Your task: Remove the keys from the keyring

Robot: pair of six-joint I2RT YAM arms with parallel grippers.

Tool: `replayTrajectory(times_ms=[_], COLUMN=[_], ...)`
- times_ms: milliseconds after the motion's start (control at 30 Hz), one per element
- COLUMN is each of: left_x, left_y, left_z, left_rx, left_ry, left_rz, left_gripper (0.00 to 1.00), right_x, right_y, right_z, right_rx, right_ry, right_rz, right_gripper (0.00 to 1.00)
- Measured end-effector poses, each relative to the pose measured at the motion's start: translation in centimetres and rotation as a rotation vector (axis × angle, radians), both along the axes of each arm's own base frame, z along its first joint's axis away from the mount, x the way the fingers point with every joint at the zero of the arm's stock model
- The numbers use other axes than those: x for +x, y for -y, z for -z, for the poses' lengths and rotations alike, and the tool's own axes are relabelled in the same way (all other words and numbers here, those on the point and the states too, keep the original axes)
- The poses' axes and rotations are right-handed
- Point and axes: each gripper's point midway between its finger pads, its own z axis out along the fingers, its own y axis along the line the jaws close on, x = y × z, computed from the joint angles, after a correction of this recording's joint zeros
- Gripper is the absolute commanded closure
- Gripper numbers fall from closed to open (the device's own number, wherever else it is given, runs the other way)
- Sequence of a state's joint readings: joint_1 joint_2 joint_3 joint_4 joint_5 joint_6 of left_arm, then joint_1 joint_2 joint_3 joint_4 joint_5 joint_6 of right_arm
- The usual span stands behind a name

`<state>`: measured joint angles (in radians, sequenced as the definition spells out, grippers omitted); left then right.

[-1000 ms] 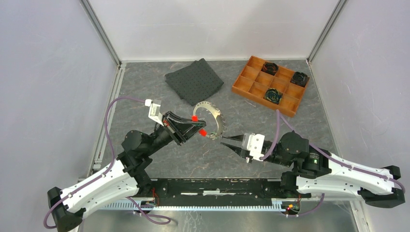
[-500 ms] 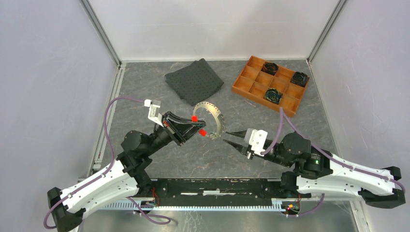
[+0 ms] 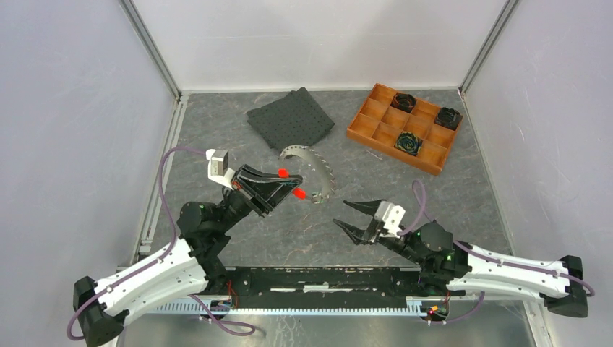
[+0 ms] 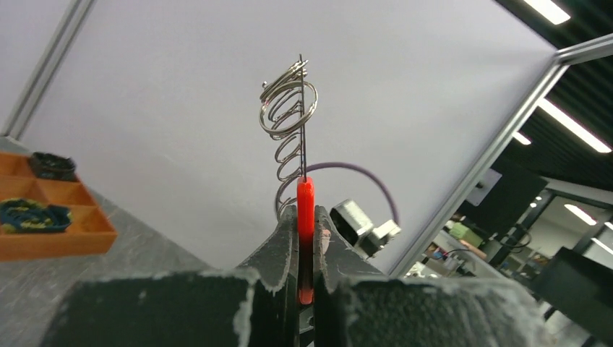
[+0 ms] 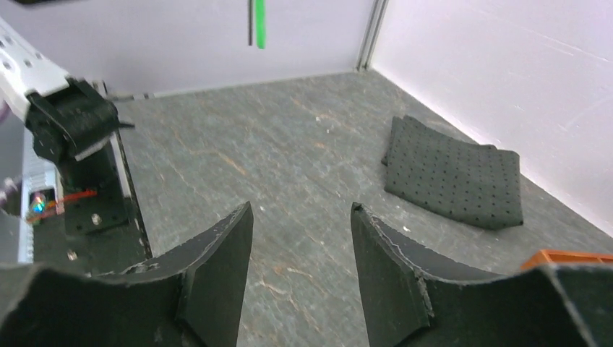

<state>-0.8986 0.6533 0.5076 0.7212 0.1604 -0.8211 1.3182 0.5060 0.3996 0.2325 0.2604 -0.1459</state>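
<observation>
My left gripper is shut on the red key, which stands edge-on between the fingertips in the left wrist view. The keyring, a stretched coil of grey wire loops, rises from the key against the wall. From above it shows as a pale metal arc held off the floor, with red bits beside my fingers. My right gripper is open and empty, right of the keyring and apart from it; it also shows in its own view. A thin green strip hangs at that view's top edge; I cannot tell whether it is the green key.
An orange compartment tray with black gear-like pieces stands at the back right, and shows in the left wrist view. A folded dark dotted cloth lies at the back middle, also in the right wrist view.
My left gripper has risen a little with the red key and keyring. My right gripper has opened partway and sunk lower, away from the keyring.
</observation>
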Motion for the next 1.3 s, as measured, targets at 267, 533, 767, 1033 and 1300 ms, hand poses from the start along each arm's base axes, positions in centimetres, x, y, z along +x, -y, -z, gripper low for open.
replayTrajectory(times_ms=[267, 533, 767, 1033, 1300], left_x=[-0.7, -1.4, -1.3, -1.5, -1.5], left_y=[0.2, 0.1, 0.3, 0.2, 0.1], left_z=[-1.7, -2.6, -2.6, -2.8, -2.9], left_rx=[-0.102, -0.139, -0.147, -0.159, -0.164], left_ry=[0.041, 0.084, 0.069, 0.069, 0.073], left_rz=[0.060, 0.088, 0.103, 0.110, 0.111], left_gripper=[0.98, 0.98, 0.98, 0.98, 0.98], right_x=[-0.3, -1.1, -1.7, -1.4, -1.2], right_y=[0.2, -1.4, -2.6, -4.0, -4.7], right_z=[-4.9, -7.3, -8.4, -8.2, -8.5], right_rx=[0.284, 0.387, 0.413, 0.403, 0.422], right_ry=[0.039, 0.053, 0.078, 0.088, 0.095], right_rz=[-0.014, -0.084, -0.133, -0.136, -0.137], right_gripper=[0.53, 0.46, 0.50, 0.57, 0.70])
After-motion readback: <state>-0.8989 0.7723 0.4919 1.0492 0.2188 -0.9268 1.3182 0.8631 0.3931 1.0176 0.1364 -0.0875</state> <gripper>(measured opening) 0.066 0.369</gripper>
